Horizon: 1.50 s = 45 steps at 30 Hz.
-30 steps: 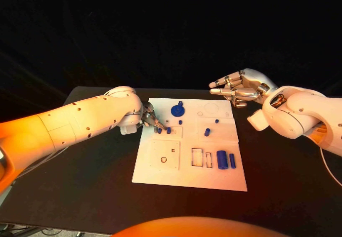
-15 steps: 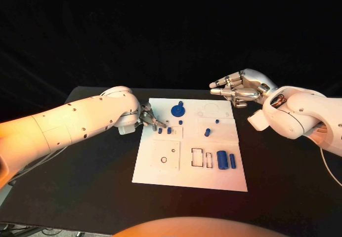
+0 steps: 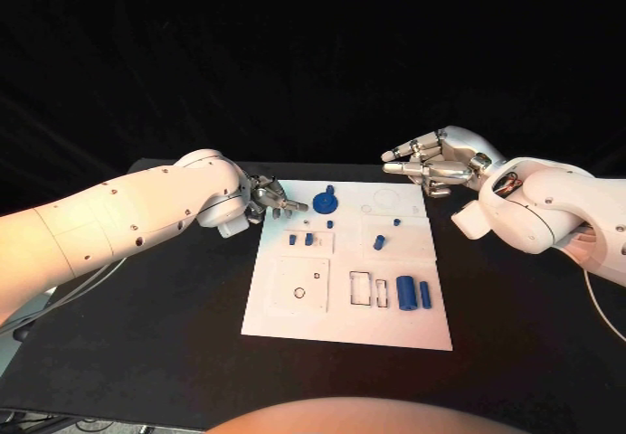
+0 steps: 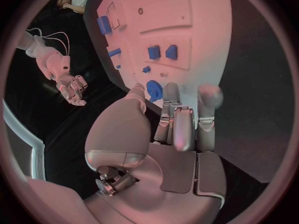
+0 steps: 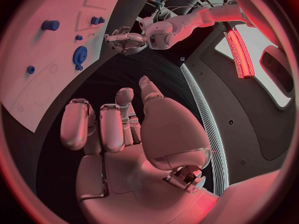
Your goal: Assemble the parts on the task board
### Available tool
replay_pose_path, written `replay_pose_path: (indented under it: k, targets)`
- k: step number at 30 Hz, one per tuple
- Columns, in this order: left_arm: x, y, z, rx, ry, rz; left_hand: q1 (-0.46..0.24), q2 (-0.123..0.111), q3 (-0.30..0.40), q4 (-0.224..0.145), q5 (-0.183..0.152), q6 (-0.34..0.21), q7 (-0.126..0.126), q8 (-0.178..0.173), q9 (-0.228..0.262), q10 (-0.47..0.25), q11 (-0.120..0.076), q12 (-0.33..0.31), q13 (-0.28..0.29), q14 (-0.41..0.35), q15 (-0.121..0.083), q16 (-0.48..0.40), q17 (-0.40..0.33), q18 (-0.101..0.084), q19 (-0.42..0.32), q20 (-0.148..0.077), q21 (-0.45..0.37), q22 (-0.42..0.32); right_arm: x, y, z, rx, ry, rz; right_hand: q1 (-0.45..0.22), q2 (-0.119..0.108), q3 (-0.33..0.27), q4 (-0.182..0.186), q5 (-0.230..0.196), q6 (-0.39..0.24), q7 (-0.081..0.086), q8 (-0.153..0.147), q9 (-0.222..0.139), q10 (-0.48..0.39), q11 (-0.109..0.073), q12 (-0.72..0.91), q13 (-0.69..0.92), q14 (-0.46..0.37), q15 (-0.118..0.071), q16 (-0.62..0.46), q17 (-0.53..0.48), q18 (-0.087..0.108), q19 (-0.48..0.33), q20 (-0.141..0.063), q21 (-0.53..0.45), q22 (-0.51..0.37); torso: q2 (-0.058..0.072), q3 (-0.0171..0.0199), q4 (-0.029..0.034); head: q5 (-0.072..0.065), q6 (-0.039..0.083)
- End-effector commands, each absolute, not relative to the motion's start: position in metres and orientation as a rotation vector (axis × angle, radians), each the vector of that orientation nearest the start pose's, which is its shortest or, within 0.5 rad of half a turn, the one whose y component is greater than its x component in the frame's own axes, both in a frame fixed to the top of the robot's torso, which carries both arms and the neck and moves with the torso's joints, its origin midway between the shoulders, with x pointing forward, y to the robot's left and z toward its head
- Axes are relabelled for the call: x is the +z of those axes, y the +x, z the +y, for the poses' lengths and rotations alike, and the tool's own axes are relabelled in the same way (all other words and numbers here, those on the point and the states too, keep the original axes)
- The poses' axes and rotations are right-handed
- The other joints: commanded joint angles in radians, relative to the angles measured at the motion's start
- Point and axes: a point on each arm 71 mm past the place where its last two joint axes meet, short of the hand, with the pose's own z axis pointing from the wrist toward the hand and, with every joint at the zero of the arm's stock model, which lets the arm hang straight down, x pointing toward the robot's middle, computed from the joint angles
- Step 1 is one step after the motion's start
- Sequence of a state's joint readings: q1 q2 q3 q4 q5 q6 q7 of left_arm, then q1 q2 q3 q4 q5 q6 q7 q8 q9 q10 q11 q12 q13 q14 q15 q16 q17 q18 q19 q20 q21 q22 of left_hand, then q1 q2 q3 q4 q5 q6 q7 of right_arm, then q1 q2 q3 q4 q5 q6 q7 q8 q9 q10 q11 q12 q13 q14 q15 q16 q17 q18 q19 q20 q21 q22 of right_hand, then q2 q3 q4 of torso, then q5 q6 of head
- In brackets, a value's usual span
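Presently both hands hold nothing, left hand [image 3: 270, 200] fingers loosely curled beside the task board [image 3: 303, 318], right hand [image 3: 431, 160] half-spread at its far corner, parts [image 3: 301, 240] seated mid-table, presumably between placements.

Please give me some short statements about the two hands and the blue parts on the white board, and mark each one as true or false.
1. The left hand holds a blue part. False: it holds nothing, and its fingers are empty by the far left edge of the task board.
2. The round blue gear lies on the board's far part. True.
3. The right hand presses on the two long blue pieces. False: it is above the far right corner of the board, away from them.
4. Two small blue pegs stand side by side on the board. True.
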<state>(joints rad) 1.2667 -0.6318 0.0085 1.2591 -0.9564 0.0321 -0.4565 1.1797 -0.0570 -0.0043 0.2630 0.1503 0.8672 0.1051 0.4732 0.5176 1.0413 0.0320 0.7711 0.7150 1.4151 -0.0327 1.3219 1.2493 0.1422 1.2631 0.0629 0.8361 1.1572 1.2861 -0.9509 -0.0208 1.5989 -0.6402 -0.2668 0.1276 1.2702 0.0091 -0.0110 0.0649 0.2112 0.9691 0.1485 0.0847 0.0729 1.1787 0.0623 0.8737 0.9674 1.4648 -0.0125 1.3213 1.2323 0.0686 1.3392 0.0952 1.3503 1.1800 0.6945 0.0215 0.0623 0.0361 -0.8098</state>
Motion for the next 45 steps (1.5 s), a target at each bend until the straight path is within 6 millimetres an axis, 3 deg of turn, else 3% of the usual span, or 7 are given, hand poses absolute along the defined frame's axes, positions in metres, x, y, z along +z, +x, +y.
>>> replay_pose_path:
  k: [1, 3, 8, 14, 20, 36, 45]
  targets:
    - [-0.177, 0.545, 0.167, -0.799, -0.352, 2.023, 0.099, 0.009, 0.020, -0.031, -0.003, -0.045, 0.027, -0.029, -0.031, -0.081, 0.030, -0.061, -0.048, -0.136, 0.028, -0.198, -0.181, 0.029, -0.122, 0.024, -0.224, -0.122, -0.132, 0.485, -0.227, 1.210, 0.468, 1.658, 0.002, 0.009, -0.005, -0.001, 0.006, 0.000, 0.002, -0.001, 0.000, -0.008, 0.001, 0.000, -0.001, 0.027, 0.000, -0.004, 0.001, 0.018, -0.003, 0.000, -0.004, 0.000, 0.000, -0.0005, -0.0005, -0.001, 0.004]
    - [-0.176, 0.545, 0.161, -0.844, -0.304, 1.980, 0.223, 0.018, 0.068, -0.079, -0.017, -0.061, 0.045, -0.061, -0.068, -0.146, 0.051, -0.144, -0.117, -0.297, 0.043, -0.402, -0.383, 0.030, -0.168, 0.043, -0.291, -0.165, -0.132, 0.485, -0.227, 1.210, 0.468, 1.658, 0.002, 0.009, -0.005, -0.001, 0.006, 0.000, 0.002, -0.001, 0.000, -0.008, 0.001, 0.000, -0.001, 0.027, 0.000, -0.004, 0.001, 0.018, -0.003, 0.000, -0.004, 0.000, 0.000, -0.0010, -0.0005, -0.002, 0.006]
    - [-0.178, 0.544, 0.146, -0.905, -0.142, 1.879, 0.382, -0.019, 0.190, -0.146, -0.045, 0.005, 0.041, -0.154, -0.176, -0.103, 0.050, -0.323, -0.314, -0.337, 0.051, -0.501, -0.484, 0.043, -0.180, 0.051, -0.368, -0.226, -0.132, 0.485, -0.226, 1.211, 0.468, 1.659, 0.002, 0.010, -0.005, 0.000, 0.007, 0.000, 0.002, -0.001, 0.000, -0.008, 0.001, 0.001, -0.001, 0.027, 0.000, -0.004, 0.001, 0.018, -0.003, 0.000, -0.004, -0.001, 0.002, -0.0017, -0.0009, -0.008, 0.010]
    - [-0.180, 0.543, 0.131, -0.876, 0.057, 1.792, 0.349, -0.102, 0.308, -0.158, -0.046, 0.122, 0.028, -0.275, -0.288, 0.051, 0.045, -0.525, -0.529, -0.258, 0.038, -0.537, -0.562, 0.043, -0.123, 0.039, -0.376, -0.241, -0.133, 0.485, -0.225, 1.214, 0.466, 1.662, 0.002, 0.010, -0.005, 0.000, 0.007, 0.000, 0.002, -0.001, 0.000, -0.008, 0.001, 0.001, -0.001, 0.027, 0.000, -0.004, 0.001, 0.018, -0.003, 0.000, -0.004, -0.001, 0.002, -0.0020, -0.0021, -0.013, 0.014]
    - [-0.186, 0.544, 0.122, -0.783, 0.188, 1.803, 0.289, -0.137, 0.268, -0.148, -0.057, 0.130, 0.023, -0.317, -0.317, 0.043, 0.046, -0.577, -0.573, -0.204, 0.029, -0.518, -0.572, 0.043, -0.070, 0.038, -0.392, -0.267, -0.133, 0.485, -0.225, 1.213, 0.467, 1.662, 0.004, 0.012, -0.005, 0.000, 0.007, 0.000, 0.002, -0.001, 0.000, -0.008, 0.001, 0.002, 0.000, 0.028, 0.000, -0.003, 0.002, 0.018, -0.003, 0.000, -0.004, 0.000, 0.002, -0.0018, -0.0019, -0.012, 0.015]
    - [-0.203, 0.549, 0.108, -0.625, 0.256, 1.901, 0.283, -0.114, 0.234, -0.158, -0.060, 0.164, 0.022, -0.351, -0.344, 0.058, 0.045, -0.600, -0.606, -0.088, 0.026, -0.287, -0.367, 0.040, 0.013, 0.033, -0.378, -0.266, -0.133, 0.487, -0.221, 1.217, 0.461, 1.654, 0.007, 0.016, -0.004, 0.000, 0.008, -0.001, 0.002, -0.001, -0.001, -0.013, 0.001, -0.006, -0.008, 0.026, 0.000, -0.007, -0.003, 0.020, -0.007, 0.000, -0.009, -0.009, 0.003, -0.0016, -0.0034, -0.012, 0.014]
    - [-0.209, 0.548, 0.100, -0.628, 0.274, 1.907, 0.287, -0.098, 0.234, -0.163, -0.059, 0.196, 0.018, -0.359, -0.355, 0.095, 0.039, -0.595, -0.616, -0.012, 0.023, -0.114, -0.197, 0.005, 0.103, 0.030, -0.145, -0.114, -0.133, 0.487, -0.219, 1.222, 0.457, 1.656, 0.007, 0.016, -0.004, 0.000, 0.008, -0.001, 0.002, -0.002, -0.001, -0.016, 0.001, -0.009, -0.011, 0.026, 0.000, -0.008, -0.004, 0.020, -0.009, 0.000, -0.010, -0.011, 0.004, -0.0016, -0.0026, -0.015, 0.012]
